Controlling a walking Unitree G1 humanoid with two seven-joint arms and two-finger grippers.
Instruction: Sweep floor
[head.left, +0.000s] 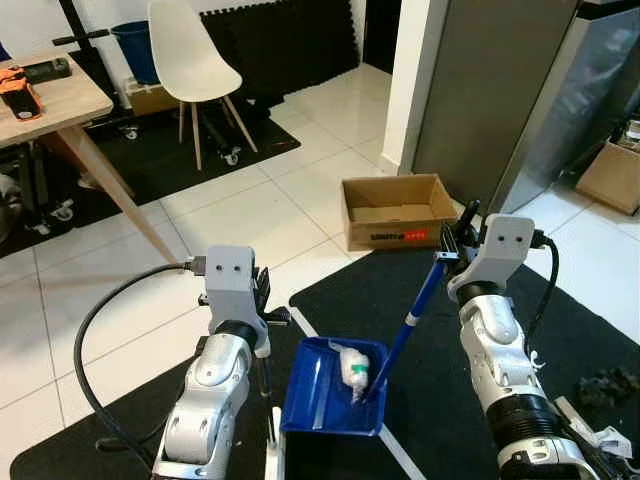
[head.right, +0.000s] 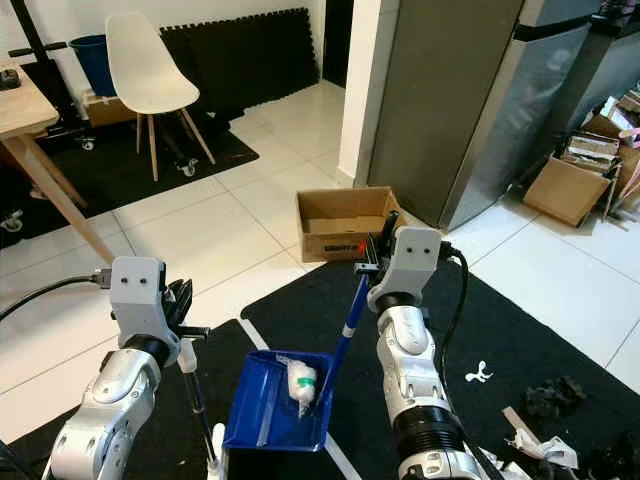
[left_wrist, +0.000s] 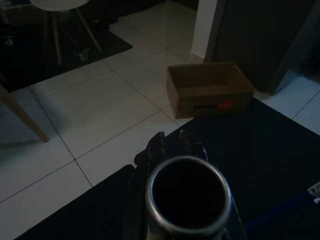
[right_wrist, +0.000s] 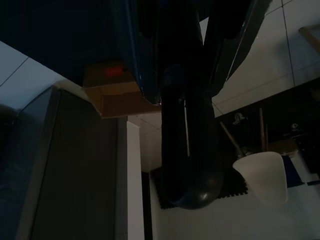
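**Dustpan in right pincer, broom in left, trash in pan**

Right pincer (head.left: 455, 238), right of centre in the left eye view, is clamped on the top of the blue dustpan handle (head.left: 418, 302). Handle slants down-left to the blue dustpan (head.left: 312, 400) at bottom centre; its lower end is at the pan's right edge. A crumpled white wad with a green bit (head.left: 354, 369) lies inside the pan, touching the handle's lower end.

Left pincer (head.left: 270, 312), lower left of centre, grips the broom's upright pole (head.right: 197, 397). In the left wrist view the pole's open tube end (left_wrist: 187, 195) sits between the dark fingers (left_wrist: 156, 150). That view is dim, so the grip looks closed, but I can't confirm contact.

The pan sits on a black floor mat (head.left: 450, 340), by a white strip across it. An open cardboard box (head.left: 397, 211) is on white tile at the mat's far edge, centre frame. White chair (head.left: 190, 60) upper left, wooden tabletop (head.left: 60, 100) at the left edge. Dark debris (head.left: 605, 385) on the mat, lower right.
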